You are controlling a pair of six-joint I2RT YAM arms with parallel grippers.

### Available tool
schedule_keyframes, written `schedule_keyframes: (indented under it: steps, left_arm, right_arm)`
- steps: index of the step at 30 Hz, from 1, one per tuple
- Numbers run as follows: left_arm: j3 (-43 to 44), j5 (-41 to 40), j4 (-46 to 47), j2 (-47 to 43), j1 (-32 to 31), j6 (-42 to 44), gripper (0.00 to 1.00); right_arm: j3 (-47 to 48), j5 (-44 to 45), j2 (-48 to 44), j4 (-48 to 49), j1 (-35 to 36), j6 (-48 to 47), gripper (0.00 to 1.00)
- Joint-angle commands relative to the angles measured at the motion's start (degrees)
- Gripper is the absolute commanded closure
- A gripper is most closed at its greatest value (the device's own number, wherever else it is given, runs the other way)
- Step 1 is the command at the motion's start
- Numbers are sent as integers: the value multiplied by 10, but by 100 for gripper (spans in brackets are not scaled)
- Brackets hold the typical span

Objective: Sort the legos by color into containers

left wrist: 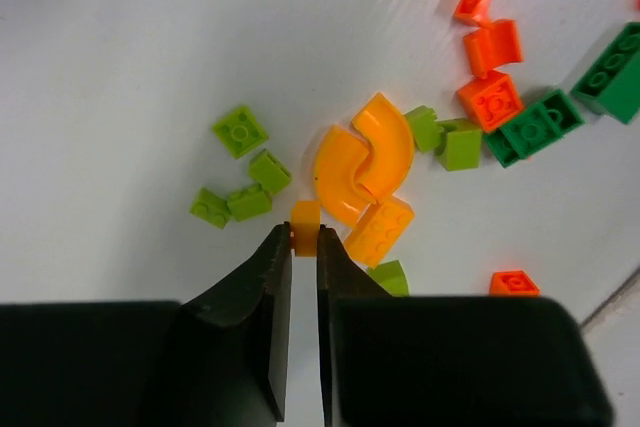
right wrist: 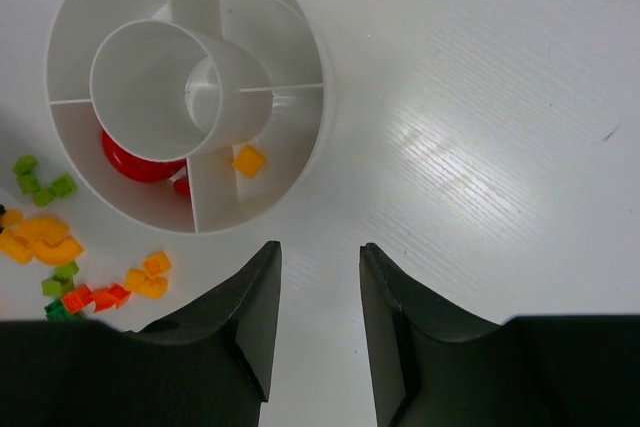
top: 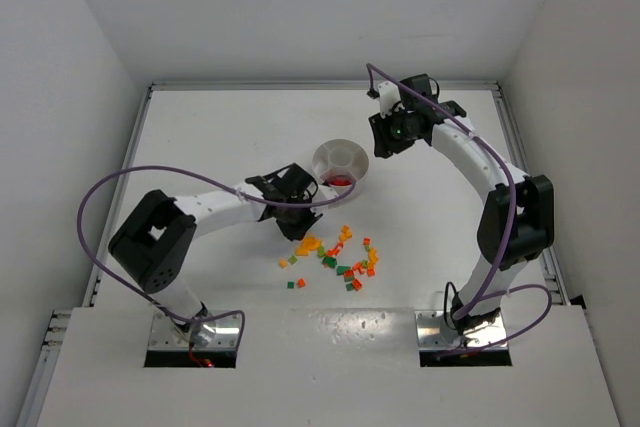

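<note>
- A small orange brick point(left wrist: 305, 219) is pinched at the tips of the left end effector point(left wrist: 304, 239), whose jaws are narrow around it. It sits at the left fringe of the loose legos point(top: 340, 259), around the middle of the counter point(top: 230, 127).
- Two curved orange pieces point(left wrist: 362, 159) lie just beside it, with lime bricks point(left wrist: 240, 172) on its other side.
- The brick looks squarish, so its long axis cannot be told.
- The right wrist view shows most clearly inside the white dish point(right wrist: 300, 57). Red pieces point(right wrist: 135, 159) fill one compartment and a yellow-orange brick point(right wrist: 248, 160) lies in the next.
- The right end effector point(right wrist: 320, 259) hangs half-open and empty, just beside the dish.
</note>
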Motion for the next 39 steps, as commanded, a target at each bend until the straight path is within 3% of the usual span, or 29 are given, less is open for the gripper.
schedule_keyframes:
  steps: [1,9,13,21,33,39]
  left_arm:
    - [55,34,-16,-63,5,13,90]
    - [286,89,-35,-8,-31,-46,90]
    - [373,94,-35,82,-31,-84,90]
    - [512,19,-52,212,-36,-109,90]
    - [560,-73,-58,260,-36,-109,90]
    - [565,-107,-63,265,-36,-109,85]
  right_arm:
    - [0,-6,-19,23,-4,21,63]
    - [0,7,-14,29,-49,86,61]
    - [-6,20,-14,29,-66,105,55]
    - [-29,-5,-39,23,-99,98,54]
    - [-59,-22,-75,13,-104,63,54]
    - [-59,-28,-75,13,-104,58,54]
